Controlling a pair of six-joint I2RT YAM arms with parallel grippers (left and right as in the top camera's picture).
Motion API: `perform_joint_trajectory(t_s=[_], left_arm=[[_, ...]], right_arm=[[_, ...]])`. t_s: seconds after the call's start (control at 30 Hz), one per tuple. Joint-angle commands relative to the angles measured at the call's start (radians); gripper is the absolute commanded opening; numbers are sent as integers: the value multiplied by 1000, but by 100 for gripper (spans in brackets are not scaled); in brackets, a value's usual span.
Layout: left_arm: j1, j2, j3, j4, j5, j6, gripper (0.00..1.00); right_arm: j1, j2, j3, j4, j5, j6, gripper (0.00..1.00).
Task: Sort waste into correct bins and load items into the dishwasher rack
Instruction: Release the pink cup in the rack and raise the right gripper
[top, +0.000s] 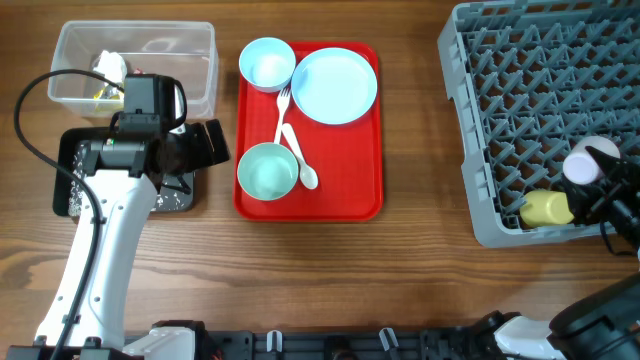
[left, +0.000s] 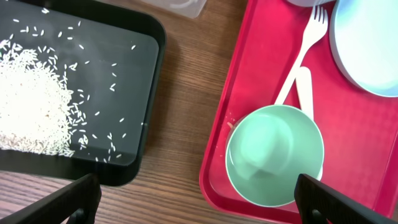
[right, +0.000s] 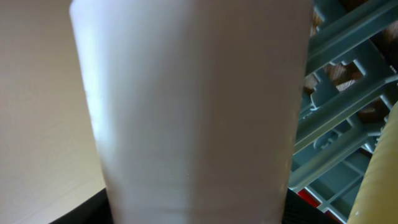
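My left gripper (top: 205, 147) is open and empty, hovering between the black tray (top: 66, 160) and the red tray; in the left wrist view (left: 199, 205) its fingers frame a pale-green bowl (left: 275, 155). Loose rice (left: 31, 106) lies in the black tray (left: 152, 81). The clear tub (top: 190, 45) holds tissue (top: 110, 66) and wrappers. My right gripper (top: 603, 185) is opening around the pink cup (top: 588, 163) over the grey rack (top: 520, 100), next to a yellow cup (top: 547, 208). The pink cup (right: 193, 106) fills the right wrist view, between the gripper's fingers.
The red tray (top: 360, 190) holds a second bowl (top: 267, 64), a round plate (top: 334, 86), a white fork (top: 281, 115) and a spoon (top: 300, 165). Bare wooden table lies between the red tray and the rack.
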Motion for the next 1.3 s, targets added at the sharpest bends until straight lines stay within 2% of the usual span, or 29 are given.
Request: perform_joint_trajectory(t_s=[0.0,0.2,0.4,0.63,0.97,1.17,1.27], left_arm=[[5,8,8,-8,-3,-2,100],[5,8,8,-19,-3,-2,100],[5,8,8,-22,-2,-2,100],[5,8,8,-22,-2,-2,100],[5,8,8,-19,-2,-2,100],[5,8,8,-18,-2,-3,100],[5,8,8,-18,-2,-2,100]], right_arm=[[-3,14,-15,43,-24,35,77],[-29,14,-15,265,-93,213,81],[-36,14,-15,421,-128,290,89],[-36,-29,-14,731,-262,415,99],[-7,-190,-14,1156,-407,505,100],[32,-213,-15,1633,-459,752,99],[32,-205,-15,1620,-414,788,100]])
